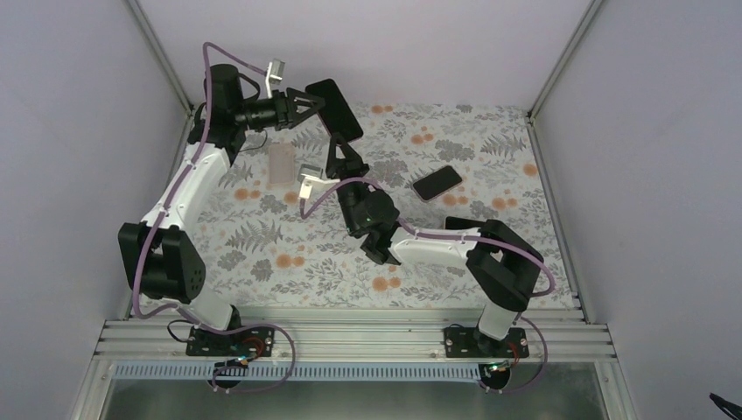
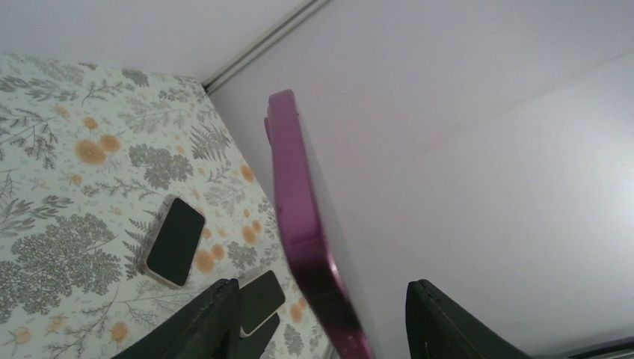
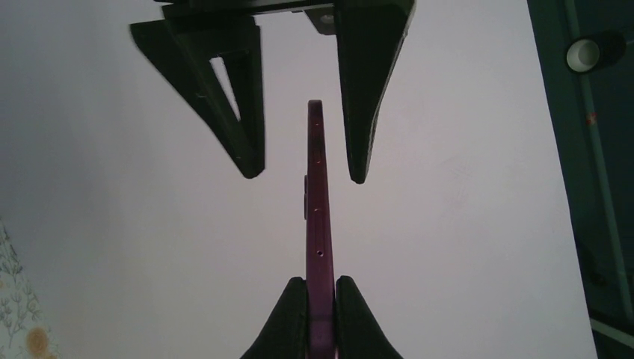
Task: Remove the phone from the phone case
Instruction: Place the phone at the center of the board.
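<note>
While R hand [image 3: 321, 288] clamps purple phone [image 3: 317, 202], L hand [image 3: 303, 176] gapes astride it, no contact

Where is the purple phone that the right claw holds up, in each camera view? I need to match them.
Top external: purple phone upper centre, a dark slab.
Left wrist: centre, its magenta edge rising from the bottom.
Right wrist: centre, a thin upright edge, clamped below by the right claw.
Shared landmark: floral table cover, left side in left wrist, bottom-left corner in right wrist.
</note>
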### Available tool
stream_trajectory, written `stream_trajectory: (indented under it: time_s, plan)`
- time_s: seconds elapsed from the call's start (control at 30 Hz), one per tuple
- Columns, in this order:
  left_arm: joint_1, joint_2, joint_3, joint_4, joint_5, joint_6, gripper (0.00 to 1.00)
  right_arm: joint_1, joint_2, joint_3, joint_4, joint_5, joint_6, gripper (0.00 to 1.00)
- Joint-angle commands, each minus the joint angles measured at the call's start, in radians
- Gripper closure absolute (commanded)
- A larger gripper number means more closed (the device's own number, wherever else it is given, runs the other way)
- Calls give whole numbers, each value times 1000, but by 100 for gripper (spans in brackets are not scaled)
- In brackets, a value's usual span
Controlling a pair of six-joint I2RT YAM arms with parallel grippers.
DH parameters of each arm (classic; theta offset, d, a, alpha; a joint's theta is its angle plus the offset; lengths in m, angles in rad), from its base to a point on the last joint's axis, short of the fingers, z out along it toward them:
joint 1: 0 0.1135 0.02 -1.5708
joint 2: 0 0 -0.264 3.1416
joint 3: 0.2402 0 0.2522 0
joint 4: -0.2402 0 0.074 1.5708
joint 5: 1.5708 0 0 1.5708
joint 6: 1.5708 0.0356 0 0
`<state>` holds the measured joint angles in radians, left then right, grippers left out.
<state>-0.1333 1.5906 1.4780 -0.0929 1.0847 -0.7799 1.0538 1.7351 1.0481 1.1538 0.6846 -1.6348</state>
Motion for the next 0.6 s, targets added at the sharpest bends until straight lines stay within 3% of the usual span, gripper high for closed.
stream_trajectory:
  time_s: [0.0, 0.27, 0.43, 0.57]
  plan:
    - [-5, 10, -16, 27, -4, -15, 49, 16, 24, -9, 139, -9, -48, 96]
    - [-5, 16, -40, 22, -23, -24, 85, 22, 39, -22, 169, -5, -77, 92]
    - [-4, 17, -37, 21, -31, -26, 97, 21, 30, -44, 170, -5, -76, 71]
    - [14, 21, -20, 3, -29, -4, 98, 22, 1, -43, 79, 15, -2, 36]
